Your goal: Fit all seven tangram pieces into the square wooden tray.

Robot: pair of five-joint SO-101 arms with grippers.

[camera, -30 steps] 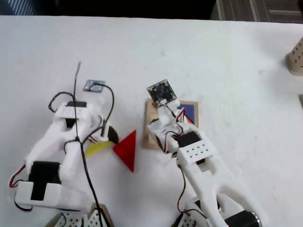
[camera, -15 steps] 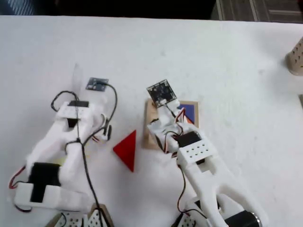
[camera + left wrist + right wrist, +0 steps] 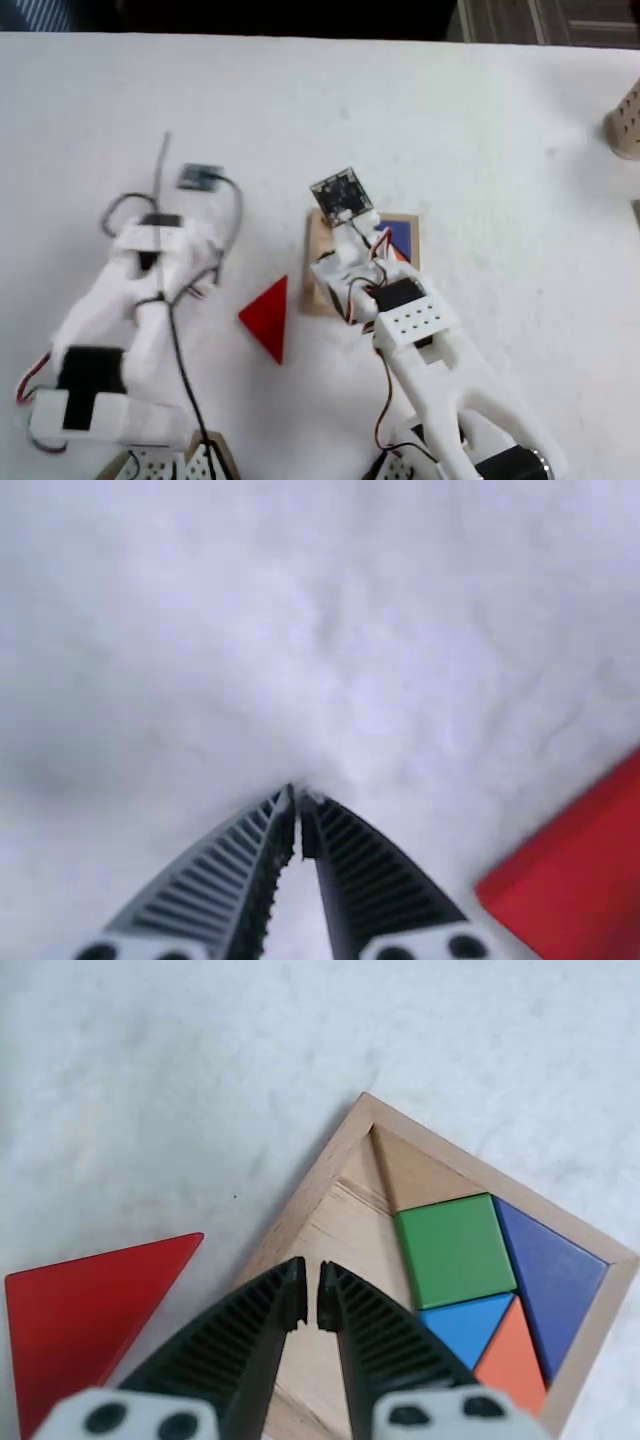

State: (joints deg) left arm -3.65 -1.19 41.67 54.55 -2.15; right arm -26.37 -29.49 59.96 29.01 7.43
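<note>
We're holding left jaws pressed together, empty, over white counter [image 3: 300, 630]; right jaws, also together & empty, are hovering over left side of square wooden tray [image 3: 310, 1185]. Red triangular piece [image 3: 268, 315] is lying just left of tray.

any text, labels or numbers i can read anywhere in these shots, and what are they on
No text can be read.
The red triangle, the wooden tray and the coloured pieces in it are plain.
The circuit boards on the arms' wrists may carry markings, but they are too small and blurred to read.
</note>
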